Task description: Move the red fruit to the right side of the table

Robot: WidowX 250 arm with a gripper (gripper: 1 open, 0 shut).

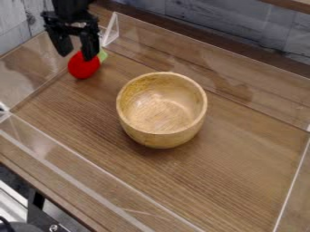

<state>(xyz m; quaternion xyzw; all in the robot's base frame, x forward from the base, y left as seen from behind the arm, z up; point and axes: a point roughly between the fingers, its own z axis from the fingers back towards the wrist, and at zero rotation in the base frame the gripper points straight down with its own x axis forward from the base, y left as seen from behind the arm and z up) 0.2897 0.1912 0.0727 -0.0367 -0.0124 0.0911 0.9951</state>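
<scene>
At the far left corner of the surface (230, 181), the claw (72, 47) hangs pointing straight down, fingers spread wide with nothing gripped between them. Red fruit (82, 64) sits directly beneath, on the wood, its green leafy top poking out to the right. Fingertips look level with the fruit's upper part; whether they touch it cannot be told from this view.

Wooden bowl (162, 110) stands mid-surface, well apart from the fruit, to its right and nearer the camera. Clear acrylic wall (24, 56) runs close along the fruit's left and far sides.

Risks as judged from here:
- Fruit is small and rounded. If the fingers close off-centre, it likely squirts sideways or rolls away.
- Leafy top sticks out on one side; a finger landing on it may pinch only the leaf, giving a weak hold that drops in transit.
- Descending too far could press fingertips into the wood.
- Wall is near; a sideways correction to the left could knock the claw against it.
- Path to the right side passes the bowl. A low carry could clip its rim, or a slipping fruit could fall inside.
</scene>
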